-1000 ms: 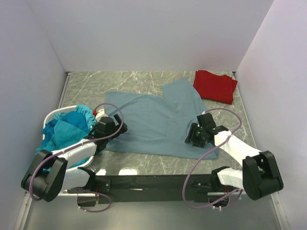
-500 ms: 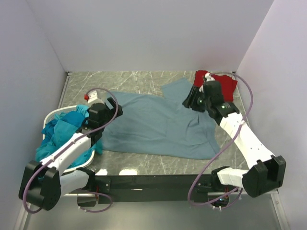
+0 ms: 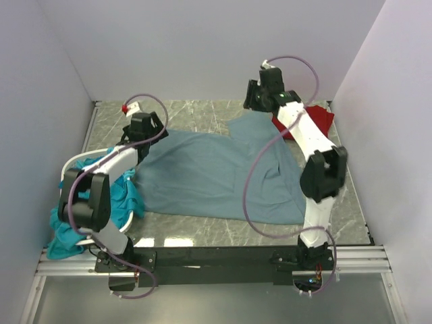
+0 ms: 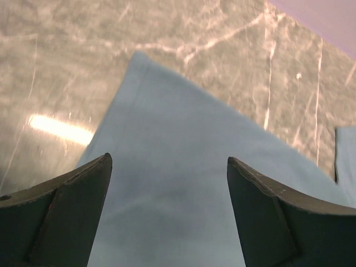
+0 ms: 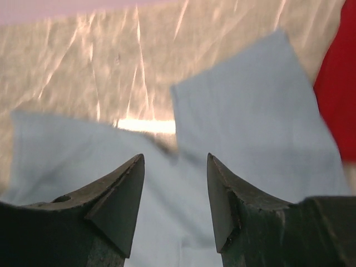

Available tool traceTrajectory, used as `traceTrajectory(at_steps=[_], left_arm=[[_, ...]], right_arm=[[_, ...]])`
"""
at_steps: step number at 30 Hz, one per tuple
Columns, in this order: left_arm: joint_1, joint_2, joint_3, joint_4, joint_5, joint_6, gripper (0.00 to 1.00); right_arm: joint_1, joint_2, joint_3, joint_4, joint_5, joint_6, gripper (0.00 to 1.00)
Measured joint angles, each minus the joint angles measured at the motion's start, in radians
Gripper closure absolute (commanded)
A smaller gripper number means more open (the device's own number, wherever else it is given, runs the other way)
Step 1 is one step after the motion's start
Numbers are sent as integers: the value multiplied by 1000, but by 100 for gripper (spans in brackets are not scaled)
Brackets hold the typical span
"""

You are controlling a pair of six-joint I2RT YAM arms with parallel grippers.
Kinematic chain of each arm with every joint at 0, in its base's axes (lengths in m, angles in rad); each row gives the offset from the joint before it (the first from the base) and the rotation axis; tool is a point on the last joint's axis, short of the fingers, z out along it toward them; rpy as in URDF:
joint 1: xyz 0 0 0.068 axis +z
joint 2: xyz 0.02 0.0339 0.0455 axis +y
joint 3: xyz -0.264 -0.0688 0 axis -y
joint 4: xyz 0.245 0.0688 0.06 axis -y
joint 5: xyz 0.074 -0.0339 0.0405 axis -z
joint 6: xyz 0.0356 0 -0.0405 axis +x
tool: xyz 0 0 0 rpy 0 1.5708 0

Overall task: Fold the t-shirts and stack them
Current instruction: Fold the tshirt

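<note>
A large slate-blue t-shirt (image 3: 216, 172) lies spread flat across the middle of the table. My left gripper (image 3: 148, 131) hovers over its far left corner, open, with only cloth (image 4: 178, 139) showing between the fingers (image 4: 67, 217). My right gripper (image 3: 258, 98) is raised above the shirt's far sleeve (image 5: 250, 111), open and holding nothing. A folded red t-shirt (image 3: 314, 120) rests at the back right, and its edge (image 5: 340, 83) shows in the right wrist view. Several teal t-shirts (image 3: 101, 192) are heaped at the left.
A white basket (image 3: 73, 162) at the left holds the teal heap, which spills over its near side toward the table's front edge. White walls close in the table at the back and on both sides. Grey marble tabletop (image 3: 196, 115) shows behind the blue shirt.
Both arms have reached toward the back. The left gripper went from the shirt's near left edge to its far left corner. The right gripper rose from the near right hem to the far sleeve.
</note>
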Motion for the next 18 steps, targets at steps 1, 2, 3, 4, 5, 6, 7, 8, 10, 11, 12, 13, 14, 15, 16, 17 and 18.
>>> traceTrajectory(at_steps=[1,2,3,4,5,6,7,8,10,11,12,13,14,15,16,17,18], left_arm=[[7,27,29,-4,5,3,11],[16,61,66,-19,8,8,11],[25,95,106,-34,12,14,11],[32,127,143,-43,16,17,11],[39,164,183,-55,17,20,12],[48,203,232,-78,23,26,12],[55,240,281,-103,26,33,13],[60,277,326,-123,27,37,14],[69,344,408,-154,31,44,19],[75,381,449,-177,32,46,21],[78,408,475,-191,34,49,23],[82,438,505,-208,36,52,25],[85,469,533,-228,39,56,26],[88,500,564,-251,39,60,26],[90,525,587,-264,40,61,27],[91,556,611,-285,40,63,27],[92,573,624,-297,40,64,28]], right_arm=[[-2,58,64,-5,9,-10,44],[-6,120,137,-26,18,-21,44],[-10,181,212,-45,23,-29,44],[-14,239,277,-48,28,-35,44],[-20,289,330,-53,31,-41,44],[-27,332,373,-60,34,-45,44],[-35,368,402,-63,34,-47,44],[-46,393,416,-64,31,-48,44],[-69,421,415,-68,21,-47,44],[-82,431,410,-66,13,-47,44],[-96,436,404,-65,3,-45,44],[-106,437,395,-59,-3,-43,44],[-116,438,389,-56,-11,-43,44],[-127,438,384,-48,-14,-43,43],[-138,438,383,-42,-19,-42,43],[-146,439,383,-34,-22,-42,43],[-154,439,383,-26,-27,-39,43]])
